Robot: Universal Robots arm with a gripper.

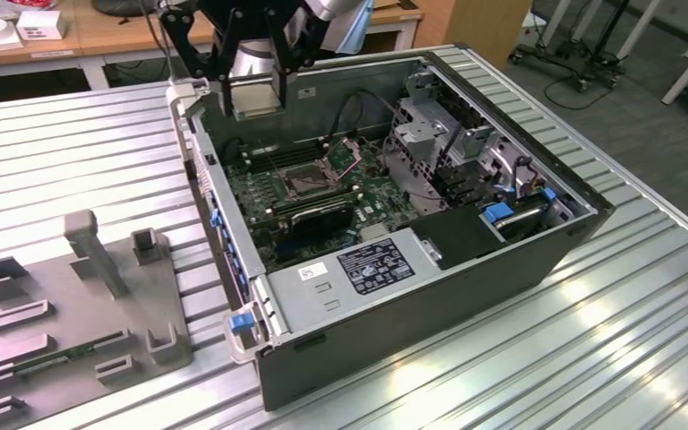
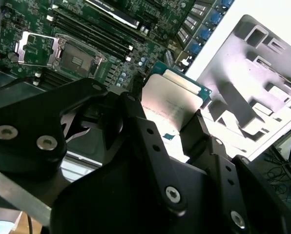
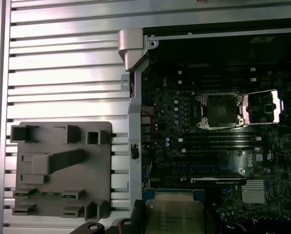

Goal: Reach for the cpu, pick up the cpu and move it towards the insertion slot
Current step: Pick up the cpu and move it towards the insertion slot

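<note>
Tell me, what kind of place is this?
Probably a robotics lab or test workshop. An open computer case lies on a ribbed metal table, the gripper holds the cpu above its circuit board, and desks stand behind.

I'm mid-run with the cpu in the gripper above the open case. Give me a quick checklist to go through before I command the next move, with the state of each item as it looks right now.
1. Grip on the cpu: ok. The gripper has fingers on two opposite edges in the second wrist view.
2. Cpu clear of the grey tray: ok, lifted off it.
3. Insertion slot open: ok. Its silver frame is swung aside, dark centre exposed.
4. Gripper over the slot: not ok. In the exterior view it hangs at the case wall, short of the slot.
5. Cpu level in the fingers: cannot tell.
6. Cpu orientation matching the slot: cannot tell.
</note>
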